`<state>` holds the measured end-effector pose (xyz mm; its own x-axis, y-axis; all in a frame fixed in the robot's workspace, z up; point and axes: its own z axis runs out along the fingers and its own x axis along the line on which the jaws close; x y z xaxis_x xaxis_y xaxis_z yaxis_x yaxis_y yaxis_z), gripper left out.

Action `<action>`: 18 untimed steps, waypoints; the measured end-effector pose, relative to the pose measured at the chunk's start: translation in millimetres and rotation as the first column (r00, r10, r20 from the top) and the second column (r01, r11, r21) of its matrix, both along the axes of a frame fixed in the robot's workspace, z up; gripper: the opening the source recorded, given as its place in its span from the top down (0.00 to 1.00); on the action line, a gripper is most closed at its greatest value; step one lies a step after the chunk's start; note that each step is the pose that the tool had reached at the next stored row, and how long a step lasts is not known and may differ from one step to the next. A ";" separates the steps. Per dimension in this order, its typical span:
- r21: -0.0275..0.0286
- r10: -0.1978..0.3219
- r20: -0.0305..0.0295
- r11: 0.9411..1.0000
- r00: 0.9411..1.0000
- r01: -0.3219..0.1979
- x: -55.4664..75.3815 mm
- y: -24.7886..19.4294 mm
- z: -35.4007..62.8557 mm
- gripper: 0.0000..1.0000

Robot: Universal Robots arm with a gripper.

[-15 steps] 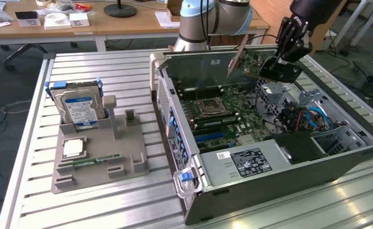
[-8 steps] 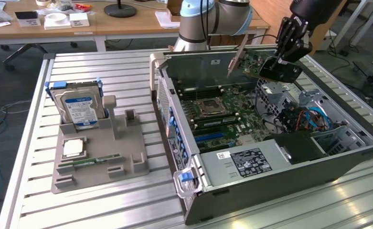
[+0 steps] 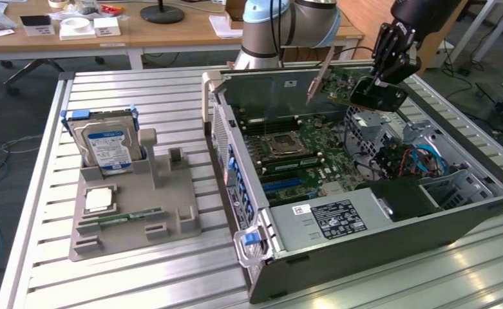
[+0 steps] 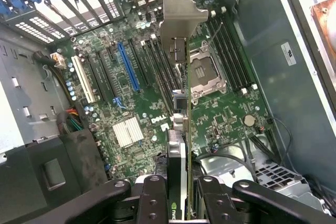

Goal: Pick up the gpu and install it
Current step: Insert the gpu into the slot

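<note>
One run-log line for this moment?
held: thin gpu card, silvery metal bracket | jaws: shut on it | where: above green motherboard in open grey case

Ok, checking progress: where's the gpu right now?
In the exterior view's right half, the gpu hangs in the pincer above the open computer case, over its motherboard, not yet seated.

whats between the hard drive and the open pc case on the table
In the exterior view: the gray holder's upright posts, then a strip of bare slatted table, lie between the hard drive and the pc case.
</note>
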<state>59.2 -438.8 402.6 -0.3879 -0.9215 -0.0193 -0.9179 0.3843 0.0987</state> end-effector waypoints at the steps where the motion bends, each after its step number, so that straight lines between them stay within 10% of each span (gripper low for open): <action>1: 0.000 0.000 0.000 1.000 1.000 0.000 0.0 0.0 0.0 0.73; 18: 0.000 0.000 0.010 1.000 1.000 0.000 -0.9 0.0 0.0 0.73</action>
<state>58.3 -438.8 402.6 -0.3877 -0.9215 -0.0231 -0.9188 0.3843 0.0899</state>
